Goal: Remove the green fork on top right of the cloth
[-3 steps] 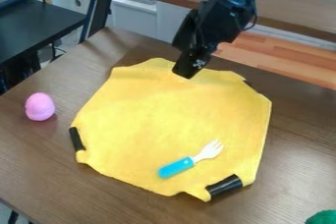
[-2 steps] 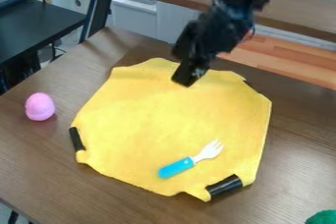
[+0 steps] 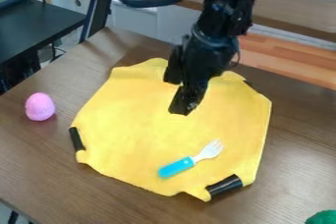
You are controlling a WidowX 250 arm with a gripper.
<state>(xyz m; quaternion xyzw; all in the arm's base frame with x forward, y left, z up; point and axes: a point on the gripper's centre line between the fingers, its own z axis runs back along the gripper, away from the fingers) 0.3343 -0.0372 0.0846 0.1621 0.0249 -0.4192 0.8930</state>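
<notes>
Fork with a bright blue handle and pale white tines (image 3: 189,160) lies on the yellow cloth (image 3: 125,120) in the camera view, toward its lower right, handle down-left, tines up-right. You are told green and top right; what you have here is blue and lower down, so check the target before committing.

Same view: black two-finger gripper (image 3: 184,105) hangs over the upper middle of the cloth, above and left of the tines, apart from the fork. State of the claw: spread open.

Cloth has uneven edges, with black strips at lower left (image 3: 76,139) and lower right (image 3: 224,185). Pink egg-shaped toy (image 3: 40,106) stands on the brown wooden table (image 3: 39,164), left of the cloth. Fuzzy green object (image 3: 322,217) at the bottom right corner, also off the cloth.

Step in hand, by your reading: approach, before any grasp. Next move calls for bringing the claw over the handle, lined up across its narrow width, then lowering spread. Go gently; a low pinch could catch soft fabric and drag it along. Lift clear before carrying the fork past the cloth's edge.
</notes>
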